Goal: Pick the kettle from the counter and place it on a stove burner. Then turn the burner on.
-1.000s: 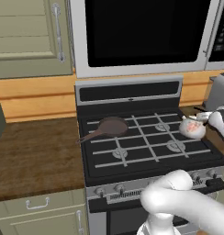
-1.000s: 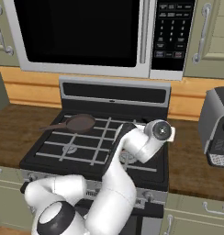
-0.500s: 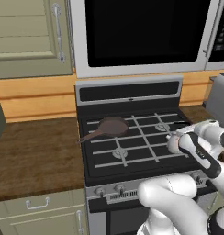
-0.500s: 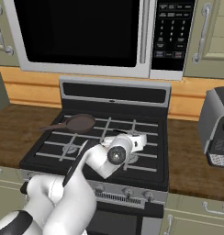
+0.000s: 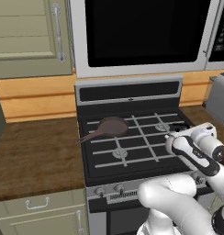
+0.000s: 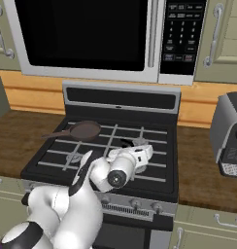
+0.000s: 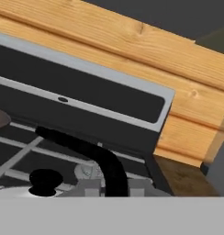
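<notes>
Both base views looked forward and down at the same stove (image 5: 132, 137) (image 6: 110, 141) from either side; the hand view sat close over its back panel (image 7: 81, 94).

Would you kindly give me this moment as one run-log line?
gripper: above black cooktop, right side, open/shut unclear | small white kettle with dark arched handle: close under hand camera | brown frying pan: left rear burner

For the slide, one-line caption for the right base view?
Robot arm stretches over the stove; frying pan on rear-left burner, microwave above, coffee machine right.
</notes>
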Available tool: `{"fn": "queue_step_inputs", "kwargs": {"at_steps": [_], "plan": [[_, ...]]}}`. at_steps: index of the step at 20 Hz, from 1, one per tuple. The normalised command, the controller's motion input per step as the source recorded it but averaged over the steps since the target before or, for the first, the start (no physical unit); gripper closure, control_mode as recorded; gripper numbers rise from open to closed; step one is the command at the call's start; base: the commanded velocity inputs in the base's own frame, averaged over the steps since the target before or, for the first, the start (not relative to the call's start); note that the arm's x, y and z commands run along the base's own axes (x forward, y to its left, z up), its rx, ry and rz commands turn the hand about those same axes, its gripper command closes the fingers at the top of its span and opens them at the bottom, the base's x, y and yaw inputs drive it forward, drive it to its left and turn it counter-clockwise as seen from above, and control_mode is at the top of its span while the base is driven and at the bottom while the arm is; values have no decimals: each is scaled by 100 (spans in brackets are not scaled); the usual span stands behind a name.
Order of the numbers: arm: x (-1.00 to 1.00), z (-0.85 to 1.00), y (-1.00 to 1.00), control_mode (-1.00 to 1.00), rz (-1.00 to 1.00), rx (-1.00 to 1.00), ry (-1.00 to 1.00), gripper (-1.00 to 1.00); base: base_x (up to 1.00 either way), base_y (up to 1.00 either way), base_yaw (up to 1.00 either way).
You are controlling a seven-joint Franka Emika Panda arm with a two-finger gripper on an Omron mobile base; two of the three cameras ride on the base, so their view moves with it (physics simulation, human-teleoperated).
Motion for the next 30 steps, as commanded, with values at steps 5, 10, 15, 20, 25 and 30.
{"fn": "queue_step_inputs", "kwargs": {"at_steps": [5,10,15,20,25,30], "plan": [[50,4,-6,-100,0,1,-31,100,0,0,0],[41,12,-14,-100,0,5,-5,100,0,0,0],[26,-19,-34,-100,2,-5,0,100,0,0,0],[0,-20,-73,-100,0,-3,0,100,0,0,0],[-12,-35,-27,-100,0,-6,2,100,0,0,0],[0,-47,-4,-100,0,-9,4,100,0,0,0]]}}
